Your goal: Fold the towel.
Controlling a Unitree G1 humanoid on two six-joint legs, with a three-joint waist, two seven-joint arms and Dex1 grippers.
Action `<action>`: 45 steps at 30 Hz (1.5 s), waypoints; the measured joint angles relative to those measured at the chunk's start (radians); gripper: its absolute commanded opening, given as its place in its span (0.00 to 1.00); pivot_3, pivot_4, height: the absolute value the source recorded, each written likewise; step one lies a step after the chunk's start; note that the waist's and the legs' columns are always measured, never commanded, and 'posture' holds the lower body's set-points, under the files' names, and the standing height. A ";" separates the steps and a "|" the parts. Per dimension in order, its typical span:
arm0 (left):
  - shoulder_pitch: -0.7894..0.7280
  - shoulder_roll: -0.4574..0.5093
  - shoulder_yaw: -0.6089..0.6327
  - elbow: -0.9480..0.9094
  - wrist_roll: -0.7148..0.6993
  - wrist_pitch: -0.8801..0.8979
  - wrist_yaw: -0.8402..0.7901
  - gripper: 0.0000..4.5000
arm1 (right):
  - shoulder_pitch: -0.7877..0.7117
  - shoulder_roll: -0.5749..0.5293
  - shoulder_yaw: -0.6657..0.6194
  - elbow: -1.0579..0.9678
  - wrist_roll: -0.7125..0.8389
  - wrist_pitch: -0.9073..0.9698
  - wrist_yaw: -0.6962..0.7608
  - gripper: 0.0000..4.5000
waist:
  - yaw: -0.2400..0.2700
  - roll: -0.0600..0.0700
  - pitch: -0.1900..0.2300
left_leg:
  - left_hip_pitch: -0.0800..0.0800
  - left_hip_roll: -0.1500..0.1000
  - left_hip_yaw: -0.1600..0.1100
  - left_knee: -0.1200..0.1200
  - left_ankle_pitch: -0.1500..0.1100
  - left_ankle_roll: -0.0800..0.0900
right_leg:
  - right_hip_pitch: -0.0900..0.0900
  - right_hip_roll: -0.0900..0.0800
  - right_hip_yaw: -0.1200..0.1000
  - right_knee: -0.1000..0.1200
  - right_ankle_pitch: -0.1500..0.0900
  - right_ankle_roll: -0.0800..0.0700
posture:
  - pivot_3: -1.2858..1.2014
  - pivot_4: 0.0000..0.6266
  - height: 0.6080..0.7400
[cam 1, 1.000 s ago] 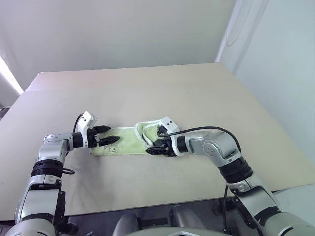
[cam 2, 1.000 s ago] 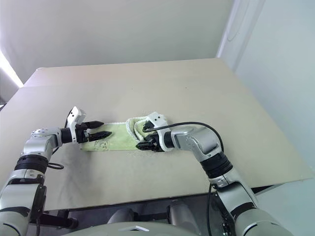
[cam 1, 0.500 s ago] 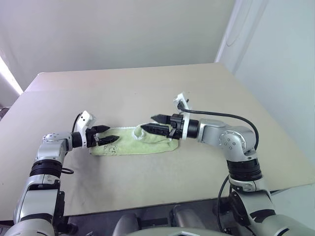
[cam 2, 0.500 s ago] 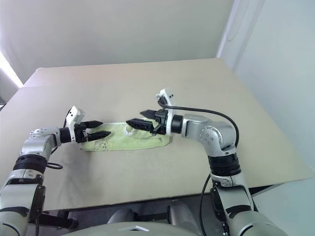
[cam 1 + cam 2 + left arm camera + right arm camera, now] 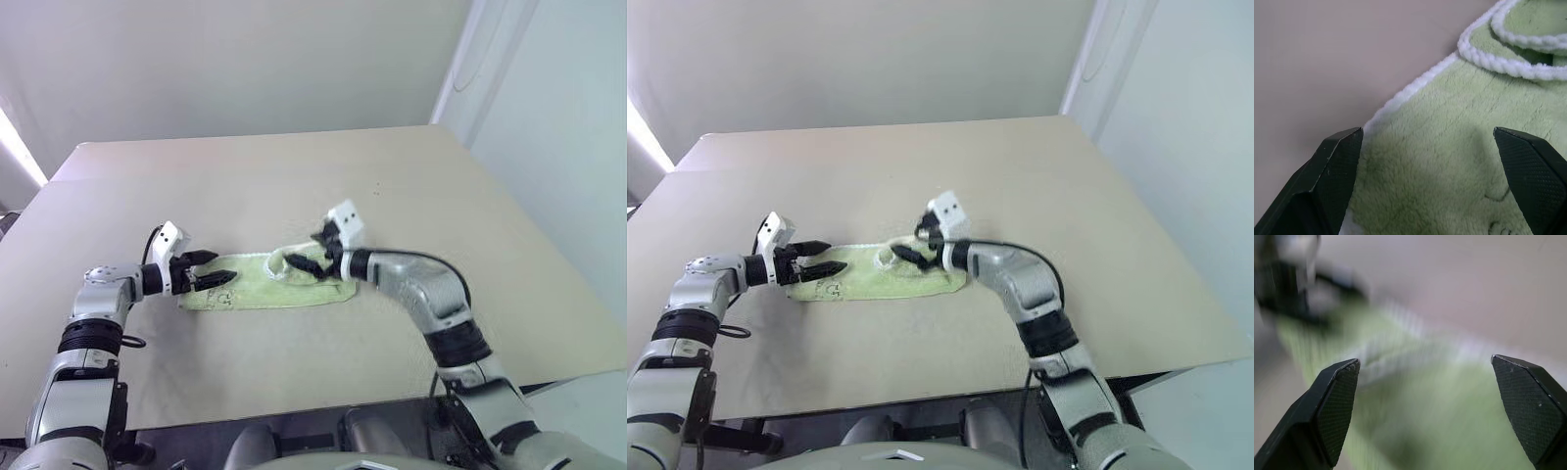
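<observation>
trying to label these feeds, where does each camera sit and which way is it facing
Left eye and right eye views: on the head, looking forward and down at the beige table with the light lime-green terry towel; both arms show, left end effector and right end effector open.
Left wrist view: on the left wrist, looking along its open black fingers at the towel's whitish hem.
Right wrist view: on the right wrist, over the towel, open fingers showing.
All views share the towel.

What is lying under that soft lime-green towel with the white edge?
The lime-green terry towel lies flat on the beige table, which shows all around it. One end is doubled back, so cloth lies on cloth there. Anything thin between towel and table would be covered.
</observation>
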 measured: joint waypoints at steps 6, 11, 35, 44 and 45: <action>0.013 0.026 0.030 -0.057 -0.040 0.072 -0.004 1.00 | -0.019 0.008 0.024 0.069 -0.092 -0.066 -0.007 1.00 | -0.003 0.000 0.000 | 0.003 0.000 -0.001 0.001 0.000 0.000 | 0.002 0.001 0.000 0.001 -0.001 -0.003 | 0.52 0.00 1.00; 0.036 0.066 0.065 -0.123 -0.088 0.176 -0.020 1.00 | -0.026 0.027 -0.005 0.075 -0.087 -0.063 0.006 1.00 | -0.006 0.000 0.000 | 0.002 0.000 -0.001 0.001 0.000 0.000 | 0.002 0.000 0.000 0.000 -0.001 -0.002 | 0.52 0.00 1.00; 0.126 0.206 0.133 -0.329 -0.287 1.018 0.153 1.00 | -0.065 0.062 -0.289 -0.174 0.286 0.188 0.066 1.00 | -0.030 0.002 0.001 | 0.002 0.000 -0.003 0.000 0.000 0.000 | 0.001 0.000 -0.002 0.001 -0.001 -0.003 | 0.52 0.00 1.00; 0.126 0.214 0.150 -0.329 -0.325 1.075 0.187 1.00 | -0.050 0.055 -0.291 -0.175 0.306 0.202 0.053 1.00 | -0.030 0.003 0.001 | 0.002 0.000 -0.003 -0.001 0.000 0.000 | 0.001 0.000 -0.002 0.000 -0.001 -0.003 | 0.52 0.00 1.00; 0.129 0.225 0.152 -0.321 -0.328 1.084 0.189 1.00 | -0.046 0.052 -0.291 -0.177 0.311 0.205 0.052 1.00 | -0.031 0.003 0.001 | 0.002 0.000 -0.003 -0.001 0.000 0.000 | 0.001 0.000 -0.002 0.000 -0.001 -0.003 | 0.52 0.00 1.00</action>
